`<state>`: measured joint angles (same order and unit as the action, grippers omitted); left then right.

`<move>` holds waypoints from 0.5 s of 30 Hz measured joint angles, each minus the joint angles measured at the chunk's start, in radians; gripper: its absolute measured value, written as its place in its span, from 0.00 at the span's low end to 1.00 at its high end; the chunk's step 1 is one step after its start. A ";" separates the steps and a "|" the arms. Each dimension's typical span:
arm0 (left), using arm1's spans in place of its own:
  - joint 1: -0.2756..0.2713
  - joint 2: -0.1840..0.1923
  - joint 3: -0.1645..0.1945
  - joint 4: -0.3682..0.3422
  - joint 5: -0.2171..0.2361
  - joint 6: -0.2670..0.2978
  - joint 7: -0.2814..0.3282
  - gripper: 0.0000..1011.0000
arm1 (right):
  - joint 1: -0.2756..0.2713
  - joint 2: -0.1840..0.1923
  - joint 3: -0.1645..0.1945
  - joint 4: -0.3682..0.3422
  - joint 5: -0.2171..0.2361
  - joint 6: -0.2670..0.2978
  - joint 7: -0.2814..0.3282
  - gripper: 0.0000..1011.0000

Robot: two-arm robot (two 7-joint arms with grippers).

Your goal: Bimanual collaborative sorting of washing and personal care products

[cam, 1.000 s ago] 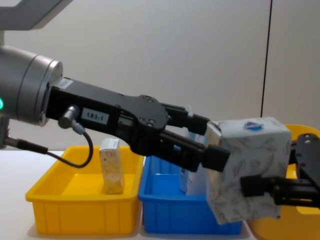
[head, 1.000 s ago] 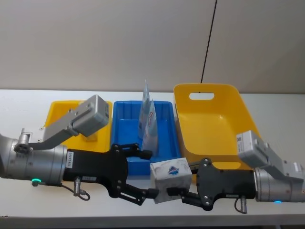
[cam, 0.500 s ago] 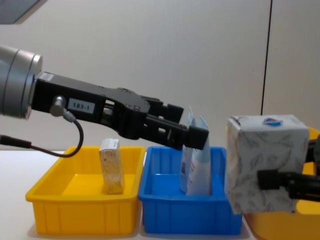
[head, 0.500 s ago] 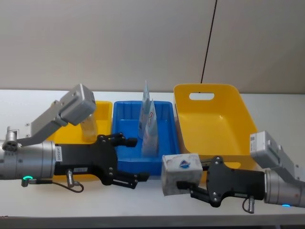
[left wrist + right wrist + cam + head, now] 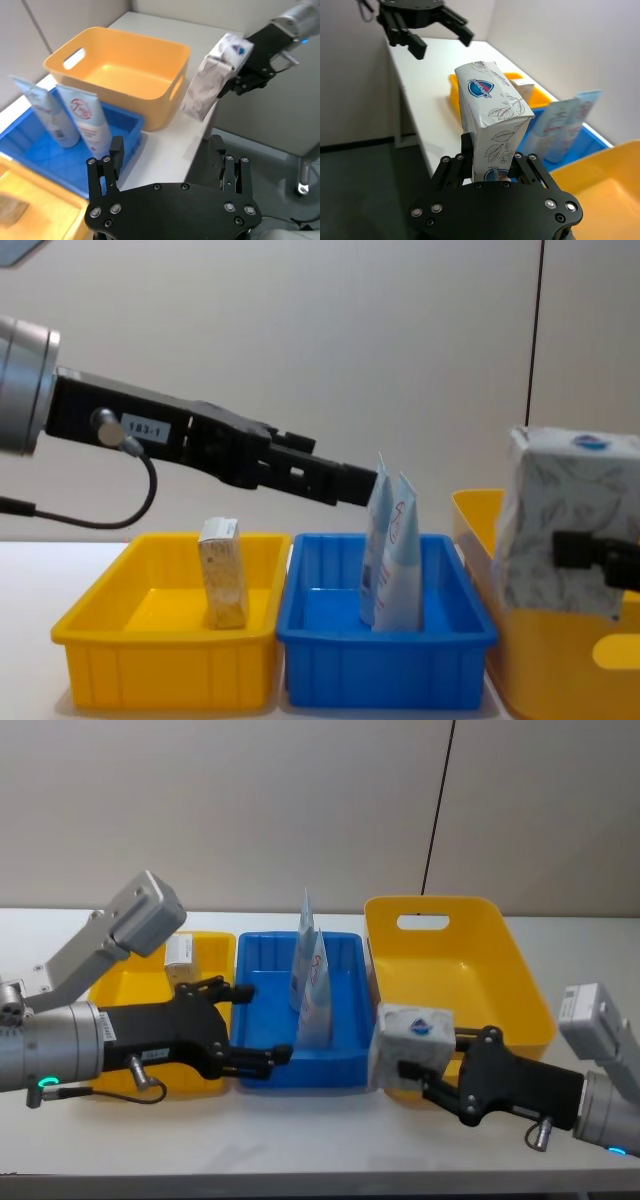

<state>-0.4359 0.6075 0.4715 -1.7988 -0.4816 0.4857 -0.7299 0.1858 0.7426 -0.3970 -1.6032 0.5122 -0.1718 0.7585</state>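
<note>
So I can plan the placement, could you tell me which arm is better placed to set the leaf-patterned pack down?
Right. The right tool is shut on the leaf-patterned pack, close by the yellow basket. The left tool hangs open and empty by the blue bin, apart from the pack.

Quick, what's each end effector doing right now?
Left end effector: open, holding nothing.
Right end effector: closed on a pack.
</note>
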 joint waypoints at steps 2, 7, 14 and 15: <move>0.002 0.000 -0.003 -0.006 0.000 0.015 0.019 0.99 | -0.020 -0.003 0.020 -0.009 0.002 -0.003 -0.037 0.33; 0.004 -0.003 -0.011 -0.025 0.001 0.057 0.069 0.99 | -0.046 -0.012 0.047 -0.022 0.003 -0.006 -0.097 0.33; 0.001 -0.006 -0.014 -0.039 0.003 0.097 0.115 0.99 | -0.081 -0.036 0.089 -0.038 0.003 -0.003 -0.191 0.33; 0.001 -0.006 -0.014 -0.040 0.004 0.100 0.119 0.99 | -0.083 -0.037 0.092 -0.039 0.003 -0.002 -0.200 0.33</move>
<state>-0.4348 0.6012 0.4574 -1.8392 -0.4779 0.5859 -0.6110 0.1032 0.7051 -0.3049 -1.6418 0.5154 -0.1735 0.5584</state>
